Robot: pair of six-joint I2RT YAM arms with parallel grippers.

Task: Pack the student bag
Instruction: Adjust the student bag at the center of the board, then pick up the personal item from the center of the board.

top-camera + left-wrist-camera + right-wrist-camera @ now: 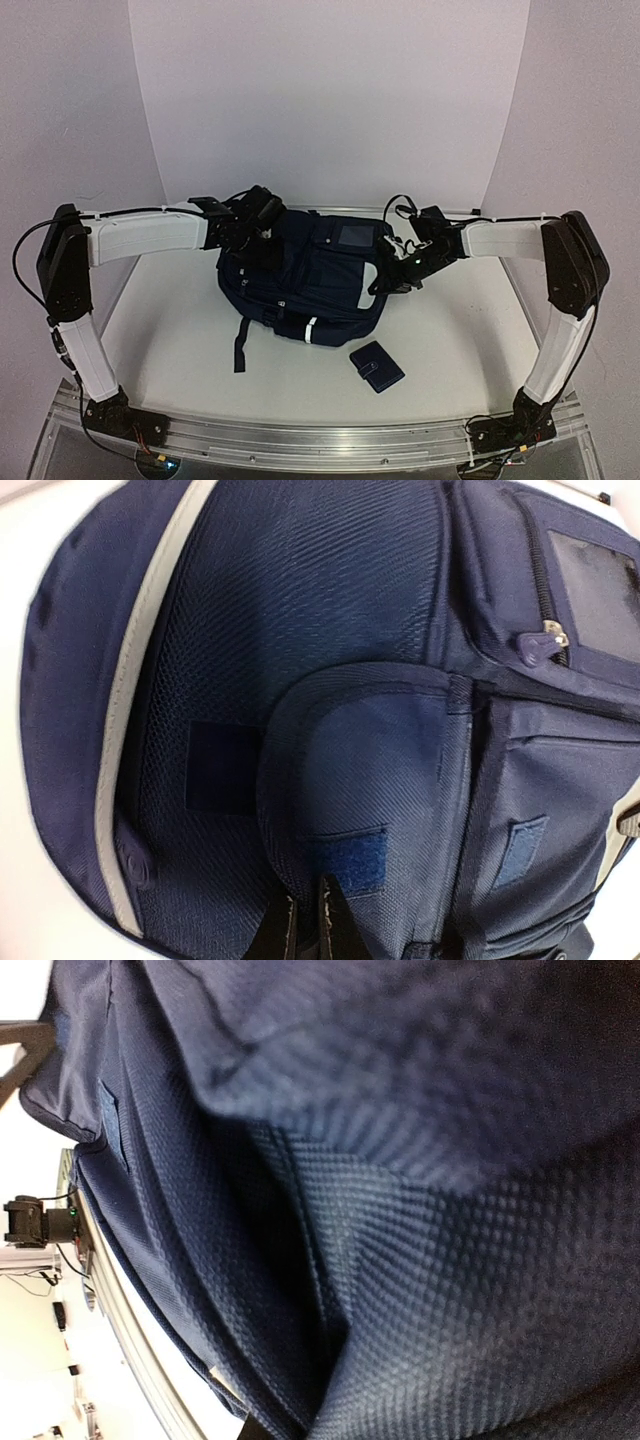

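Left side first. My left gripper (305,925) sits on the student bag (310,285) at its far-left corner. Its tips are pressed together on the edge of a rounded pocket flap (370,770), and it looks like a thin pinch of fabric is caught between them.

The bag lies flat in the middle of the table (180,330), front face up. It's navy weave with a mesh panel, a pale stripe (130,710) around its outer curve, a velcro patch (350,860) on the flap and a zipper pull (545,643) beside a small window pocket (355,236). A dark strap (241,345) trails off the bag's near-left corner toward me.

My right gripper (392,272) is pushed against the bag's right side. The wrist view is mostly blue cloth and the fingers are hidden in it. They're closed tight, but I can't tell if any fabric is actually in them.

A small navy wallet (377,367) lies near the bag's near-right corner, not touching it.

For room, there's bare white tabletop left, right and in front of the bag, down to the metal rail (320,440). Behind the bag the backdrop wall (330,100) is close, and the side walls angle in on both flanks.
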